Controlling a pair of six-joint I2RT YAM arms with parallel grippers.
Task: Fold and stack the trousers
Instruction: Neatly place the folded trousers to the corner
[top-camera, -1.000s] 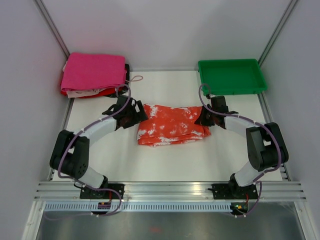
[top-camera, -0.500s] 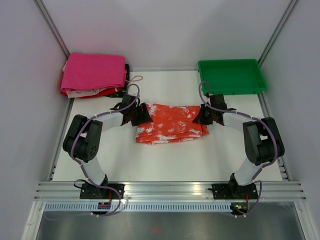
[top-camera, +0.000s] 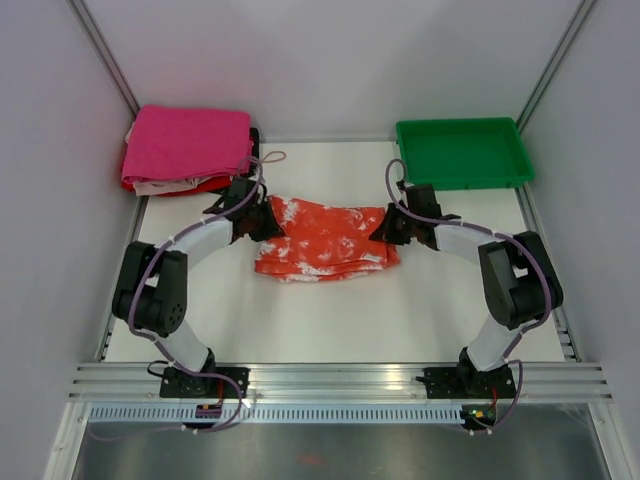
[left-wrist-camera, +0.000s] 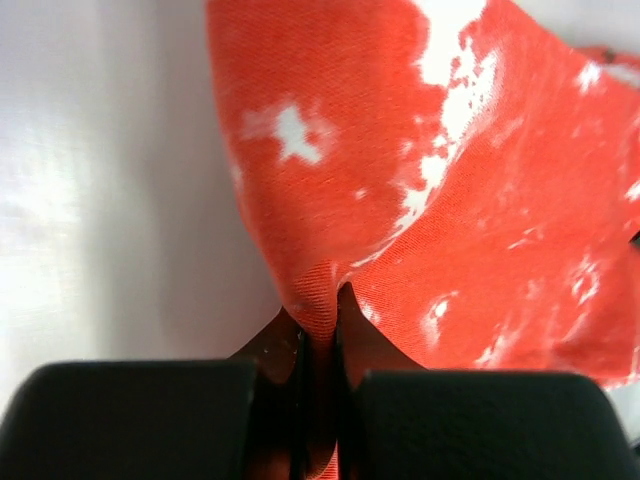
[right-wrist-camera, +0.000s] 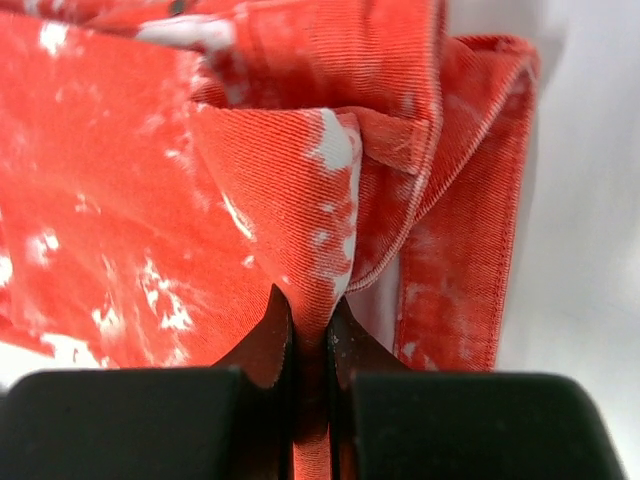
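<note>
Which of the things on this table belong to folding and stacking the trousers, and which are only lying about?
For the job:
- trousers, folded, mid-table
- left claw, shut on one end of them
- right claw, shut on the other end

Lying about:
- pink folded cloth, far left corner, untouched
- green tray, far right corner, untouched

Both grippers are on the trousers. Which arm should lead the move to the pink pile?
Left, probably. The left gripper pinches the trousers nearest the pink pile; the right gripper grips their far end.
</note>
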